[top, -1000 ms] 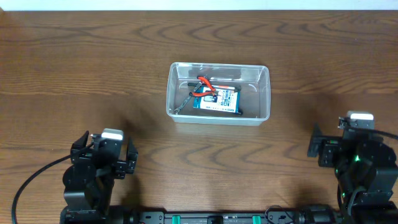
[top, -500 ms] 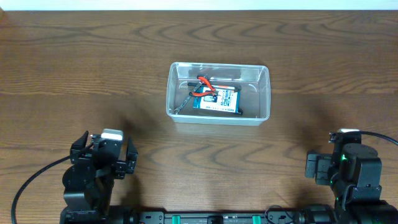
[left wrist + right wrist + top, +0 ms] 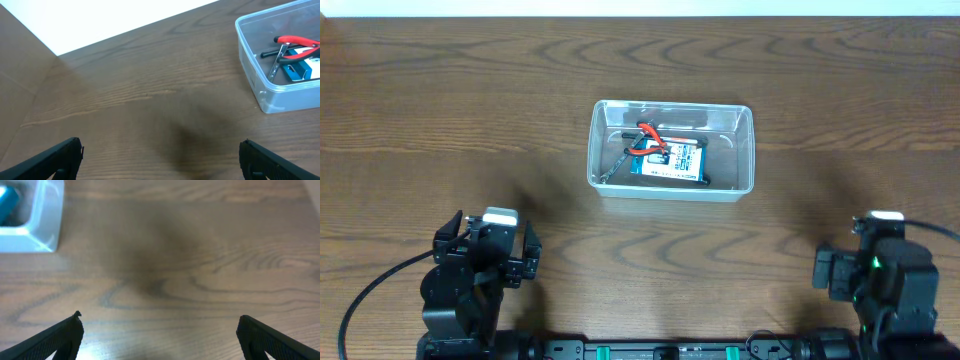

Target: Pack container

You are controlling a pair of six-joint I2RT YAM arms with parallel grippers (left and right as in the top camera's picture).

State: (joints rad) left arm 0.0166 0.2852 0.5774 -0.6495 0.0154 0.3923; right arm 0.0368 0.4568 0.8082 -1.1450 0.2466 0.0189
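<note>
The clear plastic container (image 3: 745, 150) stands on the wooden table at the middle. Inside lie red-handled pliers (image 3: 652, 135), a small blue-and-white box (image 3: 670, 161) and a metal wrench (image 3: 617, 164). It also shows at the top right of the left wrist view (image 3: 250, 60) and at the top left of the right wrist view (image 3: 47, 215). My left gripper (image 3: 160, 155) is open and empty at the near left of the table (image 3: 485, 255). My right gripper (image 3: 159, 332) is open and empty at the near right (image 3: 875, 275). Both are far from the container.
The wooden table (image 3: 440, 120) stretches round the container. A white wall edge runs along the table's far side (image 3: 125, 15).
My right arm has pulled back toward the near edge of the table. The left arm and the container's contents have not moved.
</note>
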